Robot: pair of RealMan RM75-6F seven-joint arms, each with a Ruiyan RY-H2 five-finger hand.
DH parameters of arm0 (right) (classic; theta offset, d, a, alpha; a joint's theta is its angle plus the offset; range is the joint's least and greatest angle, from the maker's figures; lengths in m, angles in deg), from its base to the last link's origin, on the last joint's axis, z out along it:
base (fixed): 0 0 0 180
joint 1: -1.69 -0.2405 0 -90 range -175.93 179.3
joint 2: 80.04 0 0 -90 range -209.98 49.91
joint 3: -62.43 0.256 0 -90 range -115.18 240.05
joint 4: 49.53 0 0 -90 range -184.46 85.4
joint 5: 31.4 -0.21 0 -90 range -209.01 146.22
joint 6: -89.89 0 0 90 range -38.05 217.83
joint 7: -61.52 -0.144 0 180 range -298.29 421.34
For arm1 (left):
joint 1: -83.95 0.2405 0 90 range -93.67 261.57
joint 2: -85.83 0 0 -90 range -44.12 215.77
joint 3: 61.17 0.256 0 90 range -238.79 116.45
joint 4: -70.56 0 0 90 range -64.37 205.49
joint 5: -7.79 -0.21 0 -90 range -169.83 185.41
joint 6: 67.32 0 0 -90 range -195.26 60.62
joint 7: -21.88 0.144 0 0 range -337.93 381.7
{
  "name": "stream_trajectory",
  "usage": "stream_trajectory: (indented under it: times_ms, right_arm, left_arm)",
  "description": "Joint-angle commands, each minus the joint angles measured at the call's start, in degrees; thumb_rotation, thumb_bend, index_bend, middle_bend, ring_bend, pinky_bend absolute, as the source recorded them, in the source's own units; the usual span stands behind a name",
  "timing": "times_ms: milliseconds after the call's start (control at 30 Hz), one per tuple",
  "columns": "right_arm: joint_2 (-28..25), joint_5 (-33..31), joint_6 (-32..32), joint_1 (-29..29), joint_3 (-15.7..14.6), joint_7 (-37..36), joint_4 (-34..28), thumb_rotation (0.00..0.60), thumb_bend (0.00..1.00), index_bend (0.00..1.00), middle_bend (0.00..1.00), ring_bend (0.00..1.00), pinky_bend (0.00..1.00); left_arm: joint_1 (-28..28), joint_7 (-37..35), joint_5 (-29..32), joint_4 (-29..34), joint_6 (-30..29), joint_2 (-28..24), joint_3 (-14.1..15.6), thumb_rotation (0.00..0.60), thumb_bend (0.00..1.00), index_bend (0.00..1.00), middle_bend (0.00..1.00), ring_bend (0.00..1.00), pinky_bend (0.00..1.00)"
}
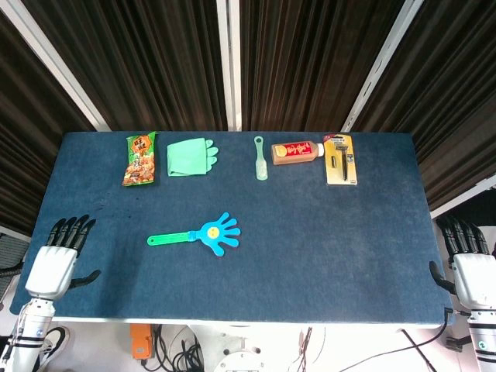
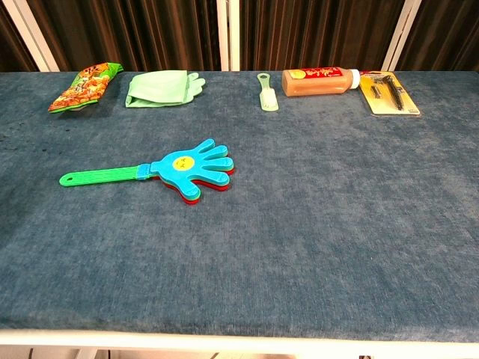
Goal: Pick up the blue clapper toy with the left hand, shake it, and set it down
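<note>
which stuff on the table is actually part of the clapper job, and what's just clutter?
Part of the job:
blue clapper toy, green handle pointing toward the left hand
left hand, open at the table edge, holding nothing

Just lying about, along the far edge:
snack packet
green glove
small green brush
sauce bottle
razor pack

left hand and right hand, both empty, fingers apart

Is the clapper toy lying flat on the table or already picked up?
Lying flat. The blue clapper toy rests on the table, green handle pointing left; the left hand is apart from it, holding nothing.
</note>
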Motion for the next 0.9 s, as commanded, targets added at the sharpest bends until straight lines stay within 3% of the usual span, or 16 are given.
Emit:
stream_trajectory:
  times_ms: [33, 500, 600, 900]
  right_arm:
    - [0.0, 0.02, -0.03, 0.02, -0.02, -0.01, 0.02, 0.6, 0.29, 0.0, 0.0, 0.0, 0.0]
    - [0.16, -0.58, 0.28, -0.23, 0.41, -0.02, 0.09, 0.6, 0.29, 0.0, 0.0, 0.0, 0.0]
    - [0.35, -0.78, 0.85, -0.45, 0.34, 0.43, 0.23, 0.6, 0.29, 0.0, 0.0, 0.0, 0.0]
    - [0.18, -0.76, 0.61, -0.15, 0.14, -0.41, 0.64, 0.6, 0.29, 0.0, 0.0, 0.0, 0.0]
  left_arm:
    - [0.0, 0.01, 0.0, 0.0, 0.02, 0.04, 0.02, 0.557, 0.12, 0.02, 0.01, 0.0, 0.0]
    - [-1.98, -2.94, 1.45, 2.02, 3.22, 1.45, -1.03, 0.571, 0.12, 0.04, 0.01, 0.0, 0.0]
    - [-3.89, -2.98, 1.7, 2.59, 5.8, 3.12, -1.58, 0.599, 0.12, 0.04, 0.01, 0.0, 0.0]
    - [-11.39, -4.07, 4.16, 1.14, 15.37, 11.39, -4.2, 0.6, 0.12, 0.06, 0.03, 0.0, 0.0]
